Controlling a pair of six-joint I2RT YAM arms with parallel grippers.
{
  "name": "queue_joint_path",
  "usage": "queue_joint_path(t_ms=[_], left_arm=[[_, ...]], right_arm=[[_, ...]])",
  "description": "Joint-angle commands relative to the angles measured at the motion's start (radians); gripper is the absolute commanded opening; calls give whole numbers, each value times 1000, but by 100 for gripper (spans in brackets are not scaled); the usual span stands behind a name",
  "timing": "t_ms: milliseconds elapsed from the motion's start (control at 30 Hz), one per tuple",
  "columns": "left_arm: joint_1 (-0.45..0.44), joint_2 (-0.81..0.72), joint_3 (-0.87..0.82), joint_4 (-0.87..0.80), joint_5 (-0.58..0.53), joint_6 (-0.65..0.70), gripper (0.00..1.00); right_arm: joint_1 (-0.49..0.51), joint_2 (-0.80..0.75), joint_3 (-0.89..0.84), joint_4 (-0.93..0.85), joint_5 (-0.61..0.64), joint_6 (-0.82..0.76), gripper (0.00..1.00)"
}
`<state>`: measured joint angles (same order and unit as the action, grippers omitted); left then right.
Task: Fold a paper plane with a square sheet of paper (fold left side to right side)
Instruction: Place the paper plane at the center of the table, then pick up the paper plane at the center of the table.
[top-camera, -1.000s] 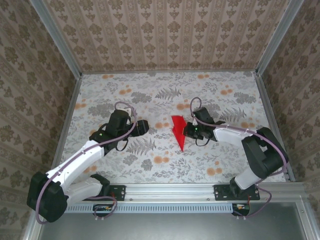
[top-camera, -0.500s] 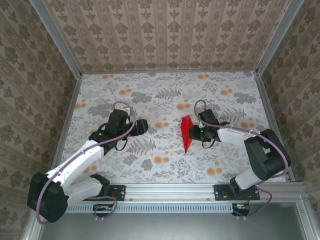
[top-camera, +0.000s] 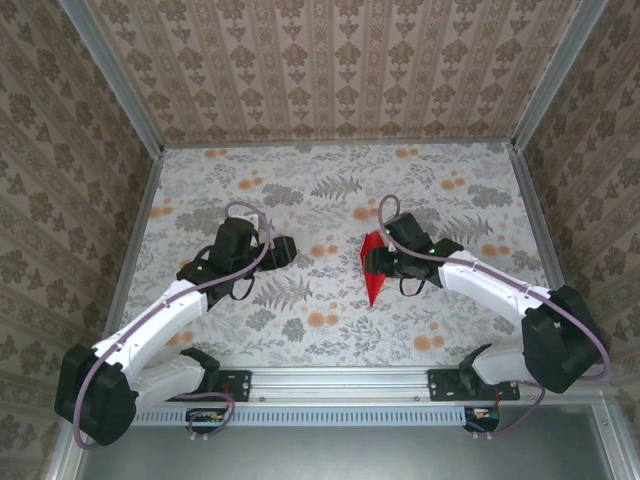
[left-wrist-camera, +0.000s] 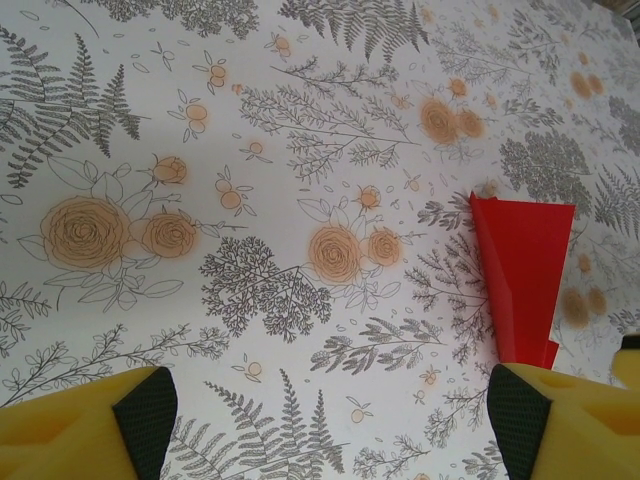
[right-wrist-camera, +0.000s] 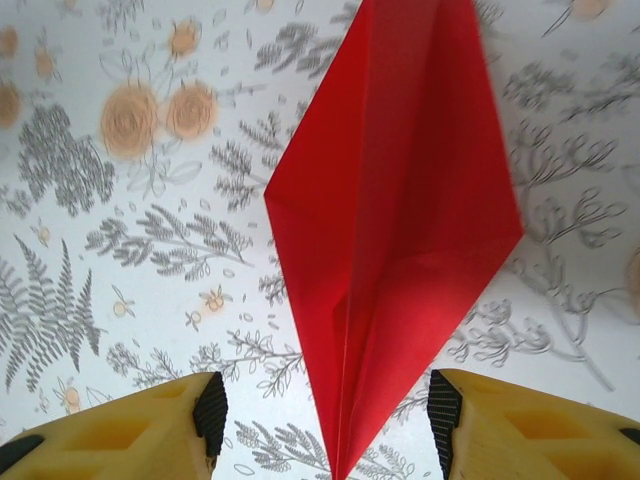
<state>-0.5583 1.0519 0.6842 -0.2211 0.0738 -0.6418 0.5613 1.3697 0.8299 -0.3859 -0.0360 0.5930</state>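
Observation:
The square sheet of paper is folded into a narrow red kite shape, the paper plane (top-camera: 374, 272), lying on the floral tablecloth right of centre with its point toward the near edge. In the right wrist view the paper plane (right-wrist-camera: 395, 220) shows a centre crease and runs between my fingers. My right gripper (top-camera: 369, 262) (right-wrist-camera: 327, 412) is open, its pads standing apart on either side of the red tail without pinching it. My left gripper (top-camera: 291, 250) (left-wrist-camera: 330, 415) is open over bare cloth, to the left of the paper plane (left-wrist-camera: 522, 268), with nothing between its fingers.
The floral tablecloth (top-camera: 300, 190) covers the table. Patterned walls with metal frame posts (top-camera: 110, 75) close in the left, back and right sides. A metal rail (top-camera: 340, 380) with both arm bases runs along the near edge.
My right gripper has opened and let go of the red paper, which now sits narrower and slightly further right. The right arm's elbow has swung outward. The left arm has barely moved.

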Motion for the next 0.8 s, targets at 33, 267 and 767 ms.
queue_joint_path(t_ms=[33, 267, 767], left_arm=[[9, -26, -2, 16, -4, 11, 85], [17, -81, -35, -7, -21, 5, 85], [26, -112, -49, -23, -23, -1, 86]], right_arm=[[26, 91, 29, -33, 31, 24, 59], [42, 175, 51, -4, 31, 32, 51], [43, 262, 67, 25, 40, 37, 26]])
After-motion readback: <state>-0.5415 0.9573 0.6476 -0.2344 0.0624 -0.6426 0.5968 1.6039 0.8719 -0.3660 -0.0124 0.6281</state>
